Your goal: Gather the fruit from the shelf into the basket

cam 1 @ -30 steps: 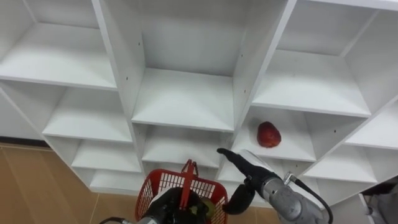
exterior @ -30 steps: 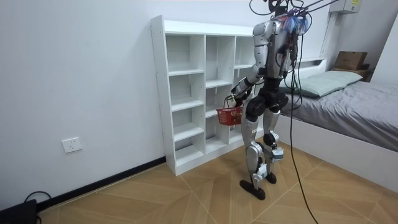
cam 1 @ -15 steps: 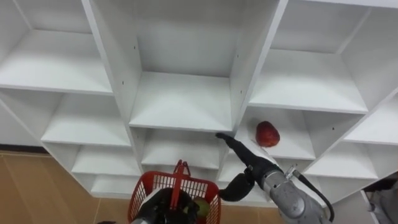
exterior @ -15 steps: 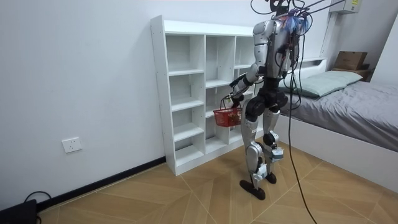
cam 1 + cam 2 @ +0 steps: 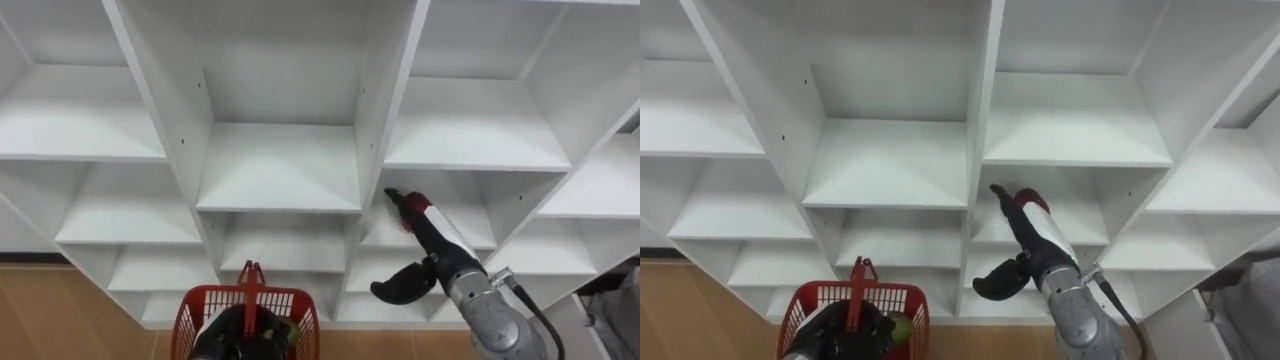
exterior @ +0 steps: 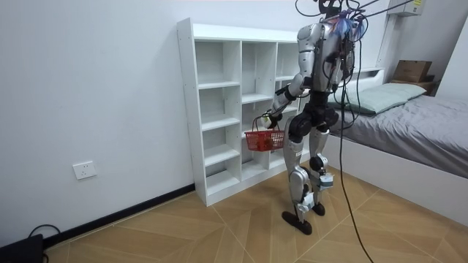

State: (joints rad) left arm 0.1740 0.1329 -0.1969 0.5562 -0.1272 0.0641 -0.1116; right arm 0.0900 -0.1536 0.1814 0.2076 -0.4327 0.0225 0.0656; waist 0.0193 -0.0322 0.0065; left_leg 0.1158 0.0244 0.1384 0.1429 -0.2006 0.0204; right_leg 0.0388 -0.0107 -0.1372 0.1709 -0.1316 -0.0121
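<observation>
Now the red fruit (image 5: pixel 417 206) lies on a shelf in the right column of the closet (image 5: pixel 280 165), in the compartment just under the highest board seen on that side, near its left wall. It is partly covered by the right hand (image 5: pixel 440 243), which reaches into this compartment from below right. The fingers (image 5: pixel 1002 200) are straight and pressed together, laid over the near side of the fruit, and the thumb (image 5: pixel 395 288) is spread wide from them, pointing down and to the left outside the compartment. Nothing is pinched, and I cannot tell if the fingers touch the fruit or only pass in front of it. Lower and to the left, in front of the middle column, hangs the red basket (image 5: pixel 290 295) with its handle standing up. The left hand (image 5: pixel 235 335) shows dark at the handle's near end with the fingers curled round it, and in the room view the basket hangs from this hand. A green fruit (image 5: pixel 899 327) lies inside the basket, just beside the hand. In the room view the robot stands upright on the wooden floor (image 6: pixel 219 226), close before the closet, with a bed (image 6: pixel 417 120) behind it on the room view's right.
</observation>
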